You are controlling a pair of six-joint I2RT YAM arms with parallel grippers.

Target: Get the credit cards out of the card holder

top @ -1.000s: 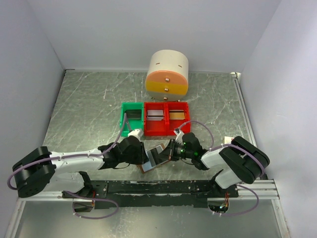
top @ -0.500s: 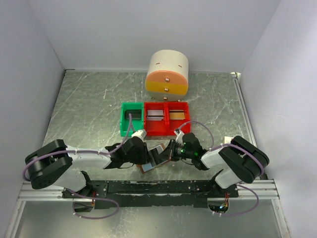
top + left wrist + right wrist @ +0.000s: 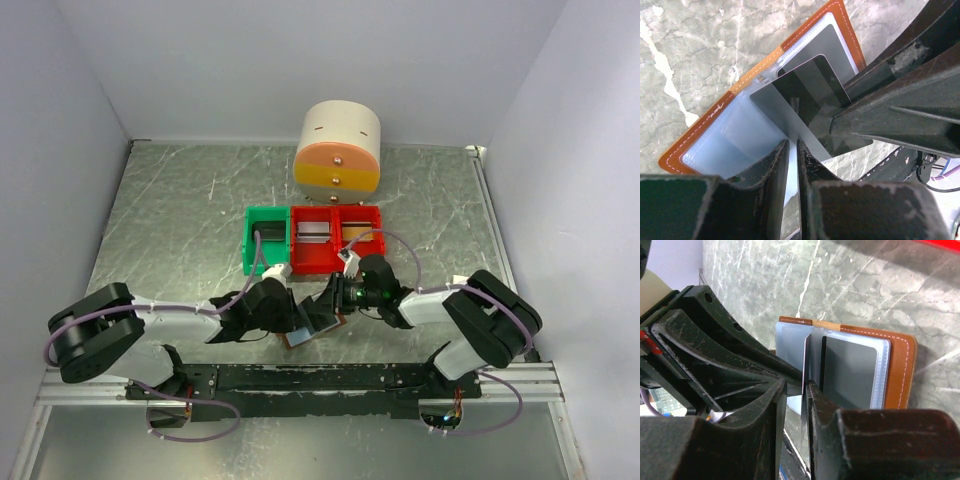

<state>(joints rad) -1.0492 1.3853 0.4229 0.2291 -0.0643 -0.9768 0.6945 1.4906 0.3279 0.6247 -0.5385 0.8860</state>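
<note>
left end effector straddles credit card, grip untellable | right end effector has loosened, jaws parted | card holder open

The holder is showing stitched leather-like edging and glossy clear plastic pockets; the card is looking smooth.

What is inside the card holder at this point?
One dark grey card sits in a clear pocket of the card holder. A second card stands on edge above the fold, its lower end covered. Further cards behind them cannot be seen.
</note>
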